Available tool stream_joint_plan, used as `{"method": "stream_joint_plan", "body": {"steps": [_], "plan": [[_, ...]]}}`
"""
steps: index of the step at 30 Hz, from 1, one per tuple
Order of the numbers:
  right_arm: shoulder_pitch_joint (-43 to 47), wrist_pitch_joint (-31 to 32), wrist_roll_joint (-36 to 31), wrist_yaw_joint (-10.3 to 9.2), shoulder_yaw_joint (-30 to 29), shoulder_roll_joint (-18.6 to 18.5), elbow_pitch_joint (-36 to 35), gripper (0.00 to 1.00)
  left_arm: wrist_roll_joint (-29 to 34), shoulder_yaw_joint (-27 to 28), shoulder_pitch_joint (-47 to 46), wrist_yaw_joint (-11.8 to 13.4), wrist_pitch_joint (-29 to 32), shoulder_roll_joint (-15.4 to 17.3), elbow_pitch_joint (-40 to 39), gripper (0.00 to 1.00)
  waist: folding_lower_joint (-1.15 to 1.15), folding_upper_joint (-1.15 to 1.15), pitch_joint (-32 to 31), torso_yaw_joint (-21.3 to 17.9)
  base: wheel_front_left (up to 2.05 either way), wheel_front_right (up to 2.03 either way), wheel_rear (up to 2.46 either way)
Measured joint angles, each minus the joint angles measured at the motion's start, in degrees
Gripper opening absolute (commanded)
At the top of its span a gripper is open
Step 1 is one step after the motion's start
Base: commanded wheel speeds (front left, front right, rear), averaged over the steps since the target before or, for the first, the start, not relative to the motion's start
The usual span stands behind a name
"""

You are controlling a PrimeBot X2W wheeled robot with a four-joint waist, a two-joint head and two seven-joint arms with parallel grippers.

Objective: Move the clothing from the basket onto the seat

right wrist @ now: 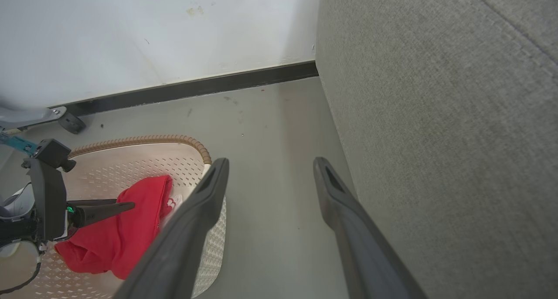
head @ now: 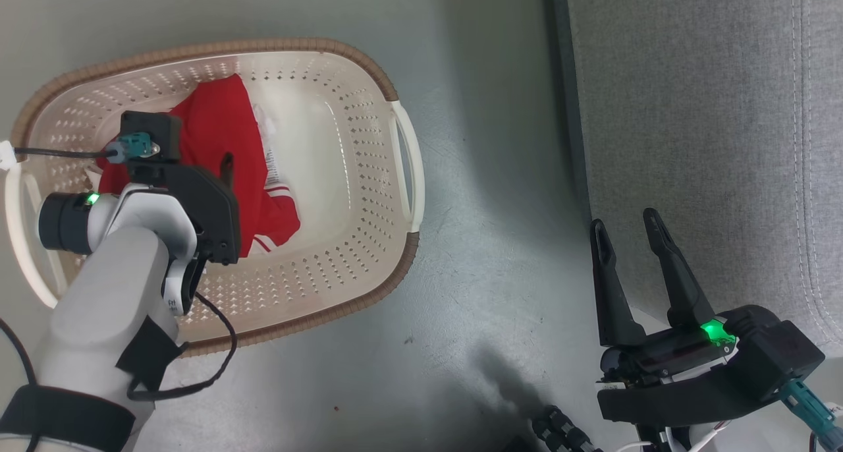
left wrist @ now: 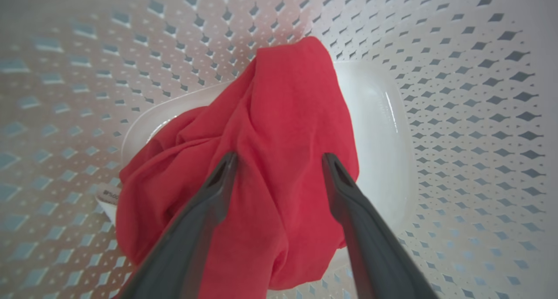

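Head view: bright red soft clothing [head: 217,119] lies bunched in the oval cream perforated plastic basket [head: 355,195] at 10 o'clock, on the grey floor [head: 487,175]. Large grey woven sofa seat [head: 691,109] at 2 o'clock. Left fingers [head: 227,169] point down over the cloth. Right fingers [head: 609,281] at 5 o'clock are spread wide, empty.

Left wrist view: left fingers wide apart, straddling a red fold, nothing pinched. Risk: closing too high catches one thin layer and it slips out.

Right wrist view: basket sits at 8 o'clock, seat front at 3. Trailing cloth could snag the brown rim, tip the light basket, or drop on the floor short of the seat.
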Motion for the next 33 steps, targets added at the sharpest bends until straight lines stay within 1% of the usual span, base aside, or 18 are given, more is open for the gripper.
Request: {"method": "stream_joint_plan", "body": {"steps": [5,10,12,14,16,20,22,23,24,26,33], "plan": [[-0.01,0.0,-0.78,0.63,0.08,0.44,0.04,1.0,0.22,0.52,-1.48,1.41,0.23,-0.15,2.4,1.0,0.0,-0.01,0.49,-0.63,0.0,0.0,0.0],[0.0,0.0,-1.12,0.88,-0.23,0.78,0.18,1.0,0.52,-0.35,-2.06,1.71,0.85,-1.0,4.7,1.0,0.0,-0.01,0.76,-1.03,0.0,0.0,0.0],[0.0,-0.01,-1.4,1.32,-0.33,0.92,0.2,1.0,1.13,-1.35,-2.21,1.63,1.55,-1.12,5.69,1.0,-0.01,-0.01,0.81,-1.13,0.0,0.0,0.0],[0.0,-0.01,-1.42,1.37,-0.33,1.05,0.24,1.0,1.67,-2.38,-2.47,1.09,2.35,-1.03,6.6,1.0,-0.01,-0.01,0.84,-1.21,0.0,0.0,0.0],[0.02,-0.01,-1.42,1.68,-0.35,1.21,0.4,1.0,3.49,-3.85,-2.61,0.19,3.54,-0.88,7.86,1.0,-0.01,-0.01,0.85,-1.25,0.0,0.0,0.0],[0.07,0.0,-1.66,1.9,-0.7,1.38,0.49,1.0,3.82,-4.52,-2.61,-0.37,4.24,-0.64,9.33,0.99,-0.01,-0.01,0.81,-1.27,0.0,0.0,0.0],[0.1,0.0,-1.69,2.08,-1.1,1.42,0.51,1.0,3.81,-4.37,-2.61,-0.38,4.21,-0.66,9.53,0.36,-0.01,-0.01,0.8,-1.24,0.0,0.0,0.0],[0.11,-0.01,-1.69,2.22,-1.25,1.44,0.51,1.0,3.78,-4.25,-2.63,-0.43,4.06,-0.7,9.55,0.0,-0.01,-0.01,0.79,-1.22,0.0,0.0,0.0],[0.12,0.0,-1.77,2.3,-1.35,1.44,0.51,1.0,3.75,-4.16,-2.65,-0.9,3.76,-0.78,9.61,0.0,-0.01,-0.01,0.79,-1.18,0.0,0.0,0.0],[0.12,-0.01,-1.78,2.31,-1.41,1.48,0.52,1.0,3.61,-4.01,-2.72,-0.94,3.71,-0.91,9.69,0.0,-0.01,-0.01,0.79,-1.13,0.0,0.0,0.0],[-0.08,0.0,-2.0,2.82,-1.99,1.85,1.13,1.0,2.64,-2.99,-3.52,-2.38,1.7,-2.08,10.65,0.0,0.0,-0.01,0.32,-0.68,0.0,0.0,0.0]]}}
